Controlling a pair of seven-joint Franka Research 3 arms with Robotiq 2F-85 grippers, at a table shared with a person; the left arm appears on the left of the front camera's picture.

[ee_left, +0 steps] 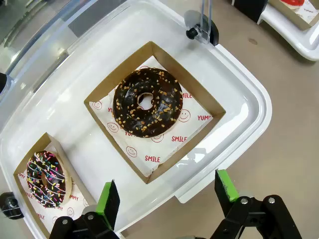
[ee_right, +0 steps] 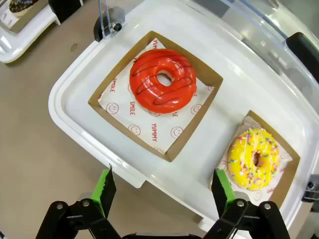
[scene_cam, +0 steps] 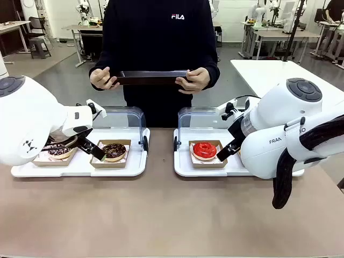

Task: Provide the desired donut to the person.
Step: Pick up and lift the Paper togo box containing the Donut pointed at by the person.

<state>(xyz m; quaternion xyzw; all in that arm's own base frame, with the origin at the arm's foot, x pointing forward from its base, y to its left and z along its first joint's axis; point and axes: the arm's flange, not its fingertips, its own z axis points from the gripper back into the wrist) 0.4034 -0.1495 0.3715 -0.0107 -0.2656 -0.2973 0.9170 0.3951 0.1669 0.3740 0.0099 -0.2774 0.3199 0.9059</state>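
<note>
- I see four donuts on the table, and I cannot tell which one is the wanted one.
- The chocolate donut with nut crumbs (ee_left: 146, 102) lies in a brown paper box (ee_left: 189, 82) on the left white tray (ee_left: 241, 89). It is just ahead of my left gripper (ee_left: 167, 188), whose fingers stand wide apart and empty over the tray edge.
- The chocolate sprinkle donut (ee_left: 46, 179) sits in its own box on the same tray, off to one side of that gripper.
- The red donut (ee_right: 163, 87) lies in a box on the right white tray (ee_right: 75, 107), ahead of my right gripper (ee_right: 163, 180), which is also wide and empty.
- The yellow sprinkle donut (ee_right: 254, 159) is in the next box.
- The person (scene_cam: 158, 48) at the far side holds a dark tray (scene_cam: 150, 78), a hand (scene_cam: 103, 78) at each end.
</note>
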